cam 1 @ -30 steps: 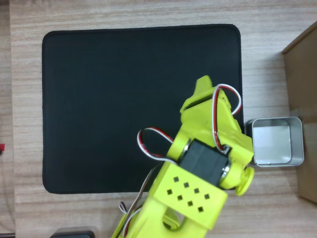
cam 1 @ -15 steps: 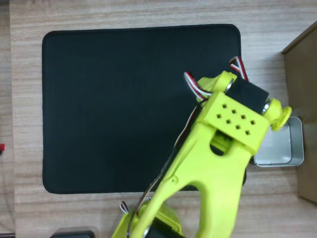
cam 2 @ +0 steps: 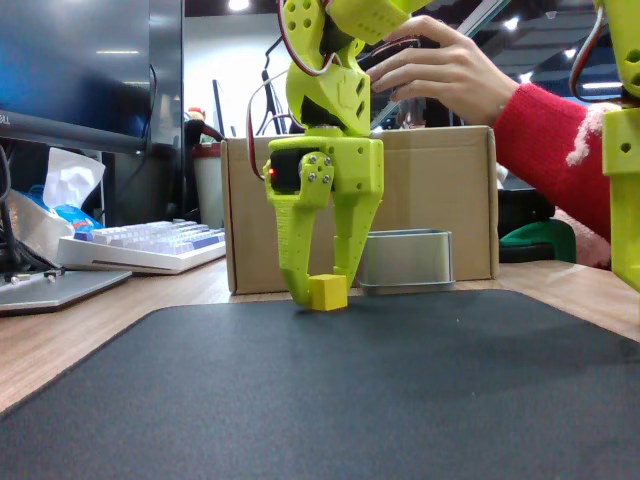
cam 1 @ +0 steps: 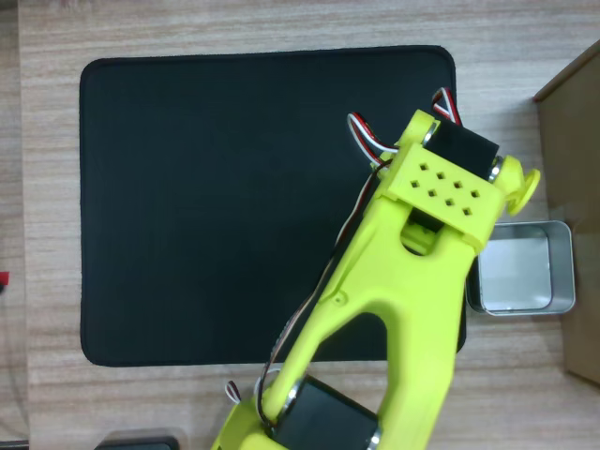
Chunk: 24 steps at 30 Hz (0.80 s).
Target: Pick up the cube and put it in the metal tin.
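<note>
Cube placement is what you have to read here, and the overhead view does not give it to you: the yellow-green arm (cam 1: 403, 281) reaches across the right side of the black mat (cam 1: 216, 197) and its wrist block covers the spot beneath, so the pincer's grip cannot be told from above. What that view does tell you is why the arm is angled as it is: the metal tin (cam 1: 521, 268) sits on the wooden tabletop (cam 1: 281, 28) just off the mat's right edge, its shiny floor bare, and the wrist hangs right beside the tin's left wall, so the carry to come looks short. A brown cardboard box (cam 1: 574, 216) stands close along the tin's far side, which leaves you little room to overshoot. In the fixed view the picture clears up: the pincer (cam 2: 326, 290) points straight down with its two fingers spread in a narrow wedge, and the cube (cam 2: 327, 292) sits low between their tips at the far edge of the mat, the tips touching or nearly touching its sides. Whether it is truly pinched or only bracketed cannot be told, and it appears to rest on the surface, not lifted. The tin stands just beside it to the right in this view, in front of the box, so I judge you are at the grasp, with lift and transfer yet to do.
</note>
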Each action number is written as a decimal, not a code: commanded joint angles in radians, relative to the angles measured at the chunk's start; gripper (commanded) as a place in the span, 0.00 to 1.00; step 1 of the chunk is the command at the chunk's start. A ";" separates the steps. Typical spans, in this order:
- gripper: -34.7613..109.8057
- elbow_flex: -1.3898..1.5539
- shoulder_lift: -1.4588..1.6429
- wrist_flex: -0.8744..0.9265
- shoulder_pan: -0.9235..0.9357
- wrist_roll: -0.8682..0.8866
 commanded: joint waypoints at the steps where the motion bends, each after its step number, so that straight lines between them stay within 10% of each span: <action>1: 0.34 0.005 0.009 -0.003 0.002 -0.021; 24: 0.24 0.318 0.669 -0.140 -0.012 0.453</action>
